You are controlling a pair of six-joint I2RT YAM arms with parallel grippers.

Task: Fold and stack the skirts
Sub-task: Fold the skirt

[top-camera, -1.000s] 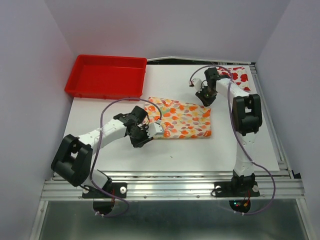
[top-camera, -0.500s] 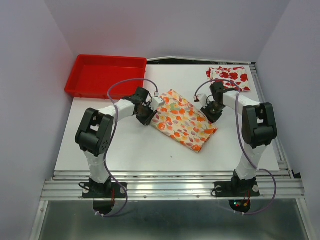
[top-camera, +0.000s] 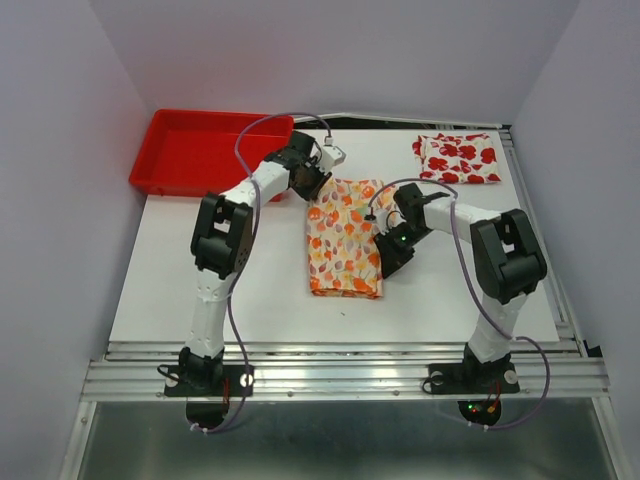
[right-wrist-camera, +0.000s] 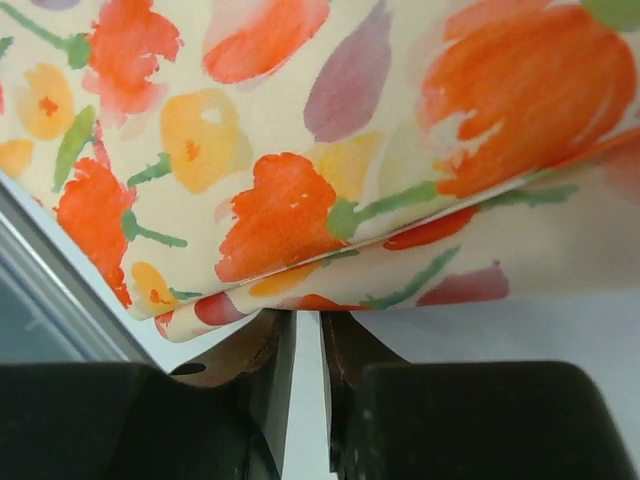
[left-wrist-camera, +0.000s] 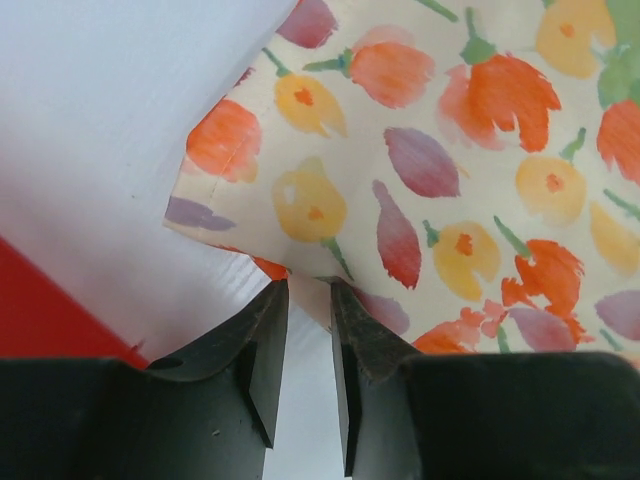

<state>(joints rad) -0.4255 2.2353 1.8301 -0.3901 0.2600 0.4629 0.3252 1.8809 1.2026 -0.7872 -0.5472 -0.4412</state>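
The cream skirt (top-camera: 343, 238) with orange, red and yellow marks lies folded lengthwise on the white table. My left gripper (top-camera: 318, 172) is at its far left corner, shut on the cloth's edge. In the left wrist view the fingers (left-wrist-camera: 309, 288) pinch the skirt (left-wrist-camera: 440, 170) with only a thin gap. My right gripper (top-camera: 388, 258) is at the skirt's right edge, low down. In the right wrist view its jaws (right-wrist-camera: 308, 318) close on the folded edge of the skirt (right-wrist-camera: 300, 130). The white skirt with red flowers (top-camera: 458, 157) lies folded at the back right.
A red plastic tray (top-camera: 200, 150) stands at the back left, close behind my left gripper. The white table mat (top-camera: 200, 290) ends at a metal rail (top-camera: 340, 375) in front. Grey walls close in the left and right sides.
Both grippers have turned the cream skirt from lying across the table to lying lengthwise. The left gripper moved to the back near the tray. The right gripper moved forward and left.
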